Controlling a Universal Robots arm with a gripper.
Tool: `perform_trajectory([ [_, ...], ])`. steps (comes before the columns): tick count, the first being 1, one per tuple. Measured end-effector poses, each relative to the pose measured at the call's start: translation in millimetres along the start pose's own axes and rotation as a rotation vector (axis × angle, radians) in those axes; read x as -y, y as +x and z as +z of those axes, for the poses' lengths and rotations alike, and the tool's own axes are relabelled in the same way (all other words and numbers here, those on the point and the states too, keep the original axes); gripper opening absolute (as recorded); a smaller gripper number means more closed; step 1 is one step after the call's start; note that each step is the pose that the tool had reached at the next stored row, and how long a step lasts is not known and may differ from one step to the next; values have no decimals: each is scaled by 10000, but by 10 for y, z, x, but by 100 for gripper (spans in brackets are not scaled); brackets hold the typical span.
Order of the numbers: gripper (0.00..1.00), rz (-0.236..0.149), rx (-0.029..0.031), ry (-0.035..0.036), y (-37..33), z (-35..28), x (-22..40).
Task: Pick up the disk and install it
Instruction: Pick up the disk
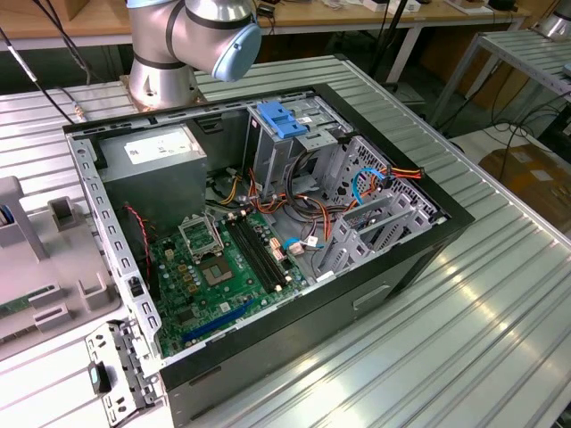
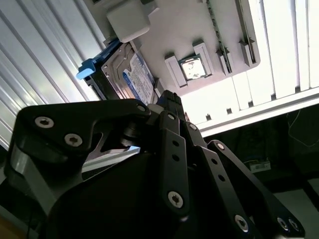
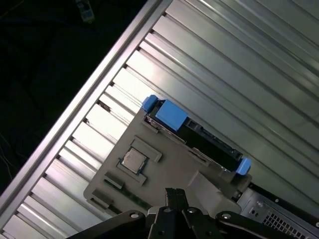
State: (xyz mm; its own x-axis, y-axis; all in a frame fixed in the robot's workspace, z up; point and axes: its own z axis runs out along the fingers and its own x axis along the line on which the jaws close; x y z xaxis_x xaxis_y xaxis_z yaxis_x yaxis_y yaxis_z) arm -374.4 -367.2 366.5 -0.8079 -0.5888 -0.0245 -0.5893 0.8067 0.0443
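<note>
Ahead of the closed, empty end effector, the disk stands edgewise in a grey holder, likely easing a grasp.

The arm in the exterior view is built of rounded, silver-grey metal housings, with one joint closed by a pale blue round cap. It stands on a wider silver base. The hand is matt black in both wrist views (an angular, linked build rather than a smooth shell). Its flat bars are hinged together, and each pivot carries a bright silver screw head, with a broad black body behind.
</note>
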Motion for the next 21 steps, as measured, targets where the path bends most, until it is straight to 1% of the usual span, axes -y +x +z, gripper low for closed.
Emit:
perform_trajectory([
  [21, 11, -1007, -44, -24, 0, 0, 0],
])
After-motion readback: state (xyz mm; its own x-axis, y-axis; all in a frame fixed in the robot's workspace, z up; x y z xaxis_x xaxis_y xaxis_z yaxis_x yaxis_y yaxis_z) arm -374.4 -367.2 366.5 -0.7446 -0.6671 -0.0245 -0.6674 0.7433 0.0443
